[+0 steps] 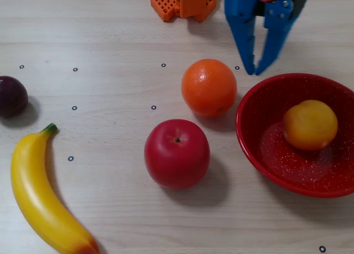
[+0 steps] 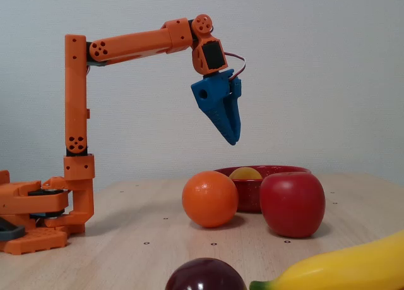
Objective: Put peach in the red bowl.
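Note:
The peach (image 1: 310,124) lies inside the red bowl (image 1: 260,165) at the right, toward its far right side. From the side, only the peach's top (image 2: 245,174) shows above the bowl's wall (image 2: 248,195). My blue gripper (image 1: 255,71) hangs in the air behind the bowl's far left rim, well above the table (image 2: 233,140). Its fingertips are drawn together and hold nothing.
An orange (image 1: 209,87) sits just left of the bowl, with a red apple (image 1: 177,153) in front of it. A banana (image 1: 38,201) and a dark plum (image 1: 12,96) lie at the left. The arm's orange base (image 1: 183,2) stands at the far edge.

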{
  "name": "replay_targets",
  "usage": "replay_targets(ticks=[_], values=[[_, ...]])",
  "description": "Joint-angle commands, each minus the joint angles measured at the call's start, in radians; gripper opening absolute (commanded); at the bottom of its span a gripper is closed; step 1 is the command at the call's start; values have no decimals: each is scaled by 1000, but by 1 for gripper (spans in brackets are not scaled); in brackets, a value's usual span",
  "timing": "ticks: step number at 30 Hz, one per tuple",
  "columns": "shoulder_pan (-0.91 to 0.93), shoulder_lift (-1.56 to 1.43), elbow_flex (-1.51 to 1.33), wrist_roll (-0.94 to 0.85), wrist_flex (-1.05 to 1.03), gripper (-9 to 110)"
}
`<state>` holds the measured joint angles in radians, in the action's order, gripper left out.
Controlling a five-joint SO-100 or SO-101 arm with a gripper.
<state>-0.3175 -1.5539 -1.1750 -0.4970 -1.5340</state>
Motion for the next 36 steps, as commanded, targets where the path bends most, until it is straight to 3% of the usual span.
replay_targets(ticks=[1, 13, 36], values=[[40, -190, 54, -20, -34, 0], [161, -407, -110, -18, -86, 0], [318, -1289, -907, 98, 25, 0]])
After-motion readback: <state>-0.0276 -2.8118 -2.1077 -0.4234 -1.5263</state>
